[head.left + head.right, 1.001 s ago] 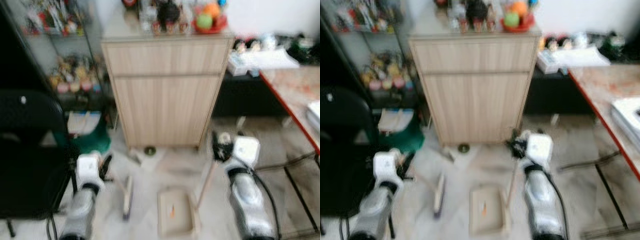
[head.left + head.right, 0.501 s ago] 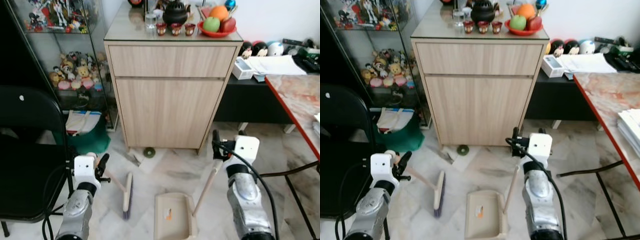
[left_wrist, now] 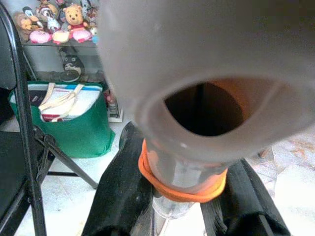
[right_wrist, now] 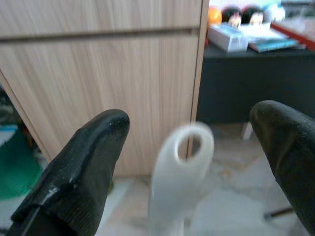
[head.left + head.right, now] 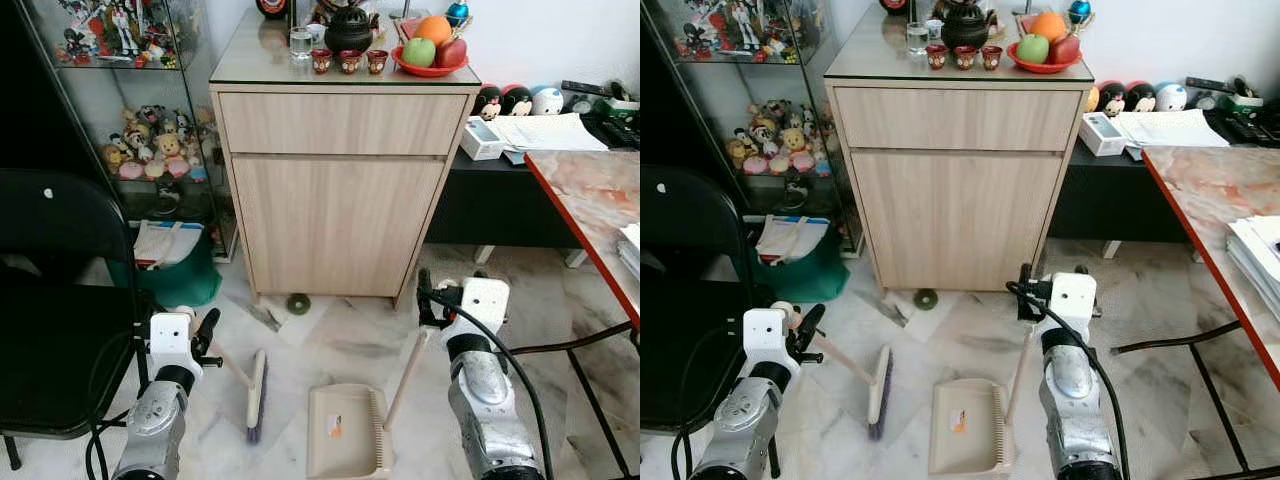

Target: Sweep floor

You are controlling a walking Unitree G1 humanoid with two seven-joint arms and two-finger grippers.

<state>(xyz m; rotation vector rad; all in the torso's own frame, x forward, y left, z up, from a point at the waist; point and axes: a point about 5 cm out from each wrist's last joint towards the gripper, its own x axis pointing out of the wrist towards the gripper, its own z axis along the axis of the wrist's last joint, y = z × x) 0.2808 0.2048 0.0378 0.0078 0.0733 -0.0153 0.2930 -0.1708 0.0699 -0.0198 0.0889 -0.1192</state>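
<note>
both silver arms reach forward and low toward the wooden cabinet [image 5: 340, 190], one on each side of its front. the left gripper [image 5: 203, 335] sits short of the cabinet's left corner, its wrist raised with the white camera block on top, and its black fingers [image 3: 123, 191] are pressed against the grey handle [image 3: 197, 98] on both sides. the right gripper [image 5: 428, 298] is nearer the cabinet, by its right corner, forearm angled up and cable trailing back along it. its two fingers [image 4: 74, 177] stand wide apart, with the pale handle tip [image 4: 182, 172] between them, touching neither.
</note>
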